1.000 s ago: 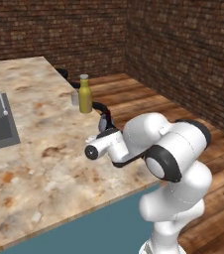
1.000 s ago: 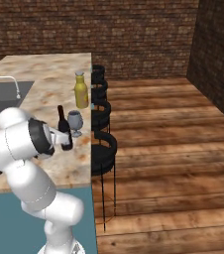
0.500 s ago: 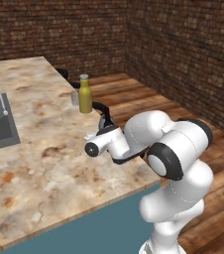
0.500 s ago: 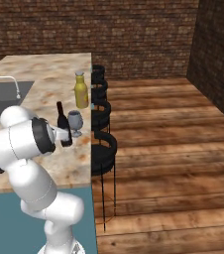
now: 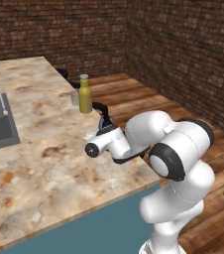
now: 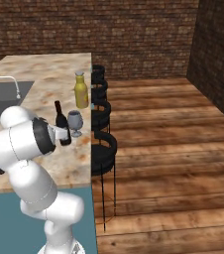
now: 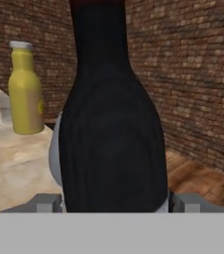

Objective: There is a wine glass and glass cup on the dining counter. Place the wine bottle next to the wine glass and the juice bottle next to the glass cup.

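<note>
Gripping, by the look of it, the wine bottle [image 7: 113, 124] low on its wide body, dark glass looming right against the hand camera with a grey finger [image 7: 44, 202] showing at either flank. Judging the gripper [image 6: 64, 133] as closed on that bottle, though actual pad contact is staying hidden behind the glass. Held at a slight tilt, directly in front of the hand. Handling as rigid, smooth and slippery, fairly heavy if full, top-heavy through the long neck; taking hold at the broad lower body, as now, seems the sound choice, since the neck would give a poor lever and invite tipping.

Sitting just beyond and slightly to one side of the held bottle, the wine glass [image 6: 75, 122], its pale bowl peeking out from behind the dark body in the hand view. Fragile and light, easily knocked; worth opening the fingers and backing straight out rather than sweeping sideways.

Waiting farther ahead of the hand, the juice bottle [image 6: 81, 90], olive-yellow with a grey cap, upright. Likely stiff, smooth, stubbier and steadier; grasping around the mid-body below the shoulder looks best.

Standing just beside it, partly hidden, the glass cup [image 5: 75, 97], clear and breakable, already close to its bottle.
</note>
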